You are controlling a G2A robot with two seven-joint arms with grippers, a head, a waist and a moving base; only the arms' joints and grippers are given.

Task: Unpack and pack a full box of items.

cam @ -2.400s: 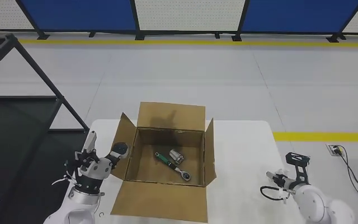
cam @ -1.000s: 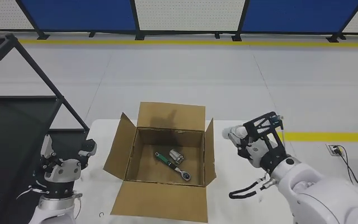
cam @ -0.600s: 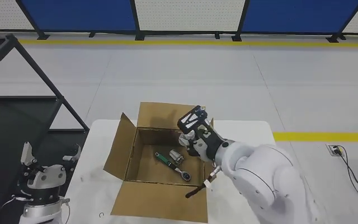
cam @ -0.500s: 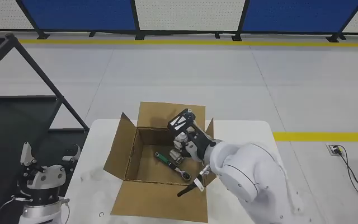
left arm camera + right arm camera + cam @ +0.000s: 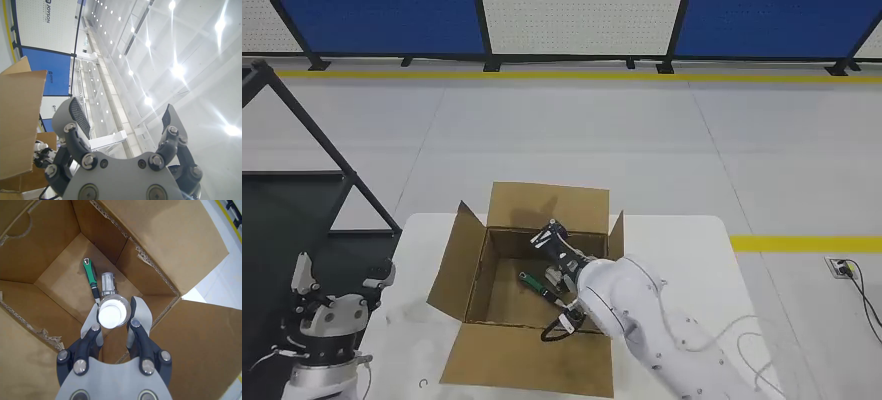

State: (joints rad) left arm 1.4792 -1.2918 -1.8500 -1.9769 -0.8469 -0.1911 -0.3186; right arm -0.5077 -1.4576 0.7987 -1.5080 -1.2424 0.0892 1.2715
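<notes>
When viewed from above: cardboard box [image 5: 532, 362] in the middle of the white desk [image 5: 682, 270], all four flaps folded outward, top wide open. Over the opening, near the far wall, the right gripper [image 5: 554, 245], pointed at a steep slant into the box. Clamped on a small clear jar [image 5: 112, 315] with a white cap, pinched at its sides between the two fingers [image 5: 141, 311] (cap end turned toward the wrist camera, hiding the rest of the jar). Held up among the box walls, above the things lying on the floor.

Down there, under the jar: a ratchet wrench [image 5: 90, 275] with a green and black handle, lying flat, metal shaft running out of sight behind the jar. Just beside the shaft, a short metal cylinder [image 5: 108, 284] on its side, ribbed along its length, with a flange at the end nearer the jar. Touching the wrench or only close to it: cannot tell. Bare cardboard around both.

Left gripper [image 5: 340, 280] well apart from all this, beyond the desk's left edge, pointed up toward the ceiling. Spread wide, ridged pads [image 5: 79, 113] facing each other across the gap. Left flap of the box near it, between it and the right gripper.
</notes>
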